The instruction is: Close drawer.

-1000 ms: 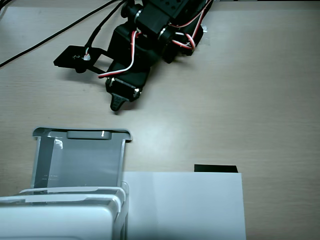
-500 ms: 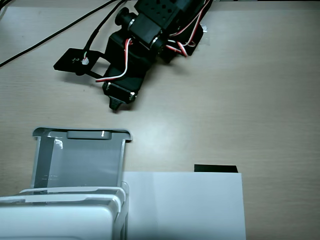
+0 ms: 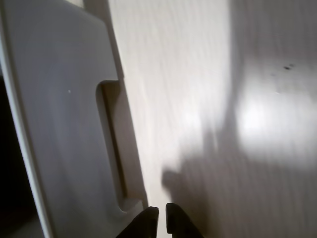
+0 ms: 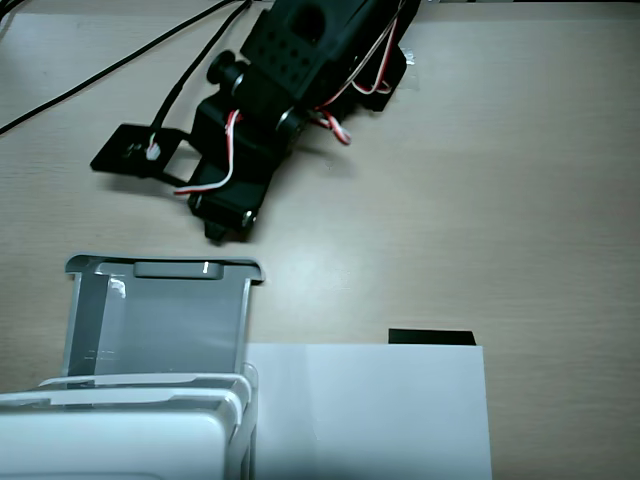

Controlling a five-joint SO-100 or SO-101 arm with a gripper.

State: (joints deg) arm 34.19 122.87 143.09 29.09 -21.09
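The drawer (image 4: 160,320), a translucent grey tray, stands pulled out of the white cabinet (image 4: 110,440) at the lower left of the fixed view. Its rounded front lip with the handle slot (image 4: 172,268) faces the arm. My gripper (image 4: 226,226) is just beyond the lip's right end, a short way from it and not touching. In the wrist view the drawer front (image 3: 59,124) fills the left side, with the recessed slot (image 3: 111,144) showing. My gripper (image 3: 162,220) is at the bottom edge, fingers nearly together and empty, beside the drawer's front.
A flat white paper sheet (image 4: 370,410) lies right of the cabinet, with a small black rectangle (image 4: 430,337) at its far edge. Black cables (image 4: 100,70) run across the wooden table (image 4: 520,180) at the upper left. A black plate (image 4: 135,155) juts from the arm's left side.
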